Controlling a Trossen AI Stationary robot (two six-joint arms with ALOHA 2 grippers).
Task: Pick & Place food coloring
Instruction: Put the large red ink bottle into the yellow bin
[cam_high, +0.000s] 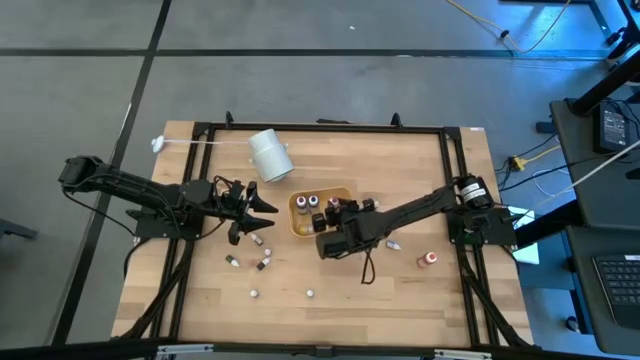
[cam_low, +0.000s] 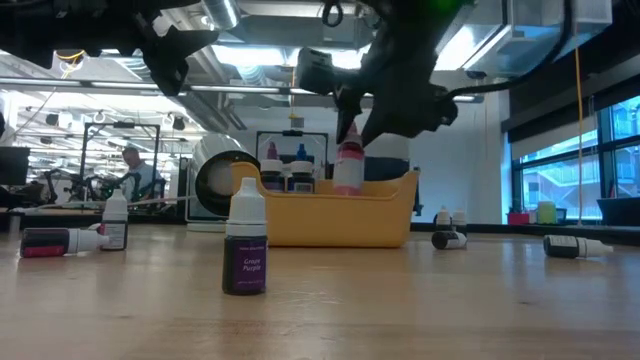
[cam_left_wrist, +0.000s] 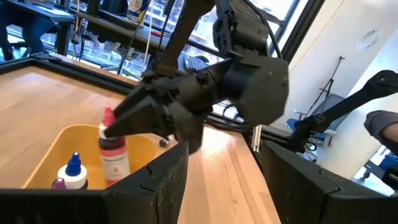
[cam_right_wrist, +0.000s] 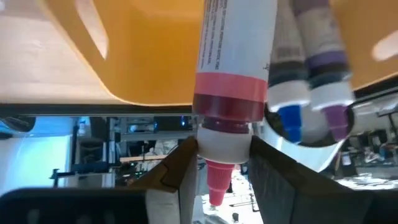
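The orange tray (cam_high: 296, 226) lies mid-table and holds two dark bottles with pale caps (cam_high: 301, 204). My right gripper (cam_high: 335, 208) reaches over the tray from the right and is shut on a red food coloring bottle (cam_left_wrist: 113, 158) with a pink tip, which stands upright inside it beside blue- and purple-tipped bottles (cam_left_wrist: 71, 174). My left gripper (cam_high: 268, 215) waits open just left of the tray, touching nothing. More tiny bottles (cam_high: 264, 262) lie or stand on the wood nearer the front edge; a purple one (cam_low: 245, 245) stands upright. My right gripper (cam_right_wrist: 224, 165) pinches the red bottle by its white cap collar (cam_right_wrist: 224, 140), just below the pink tip, one finger on each side. The fingers (cam_left_wrist: 134, 118) come slanting down from the table's right. The bottle stands upright with its lower end inside the tray, hidden behind the wall.
A large white cylinder (cam_high: 270, 156) lies on its side beyond the tray's far left corner. Loose bottles sit at the front left (cam_high: 232, 262), front middle (cam_high: 310, 293) and right (cam_high: 428, 259). A black frame (cam_high: 320, 128) borders the table. A person (cam_low: 132, 170) shows far behind.
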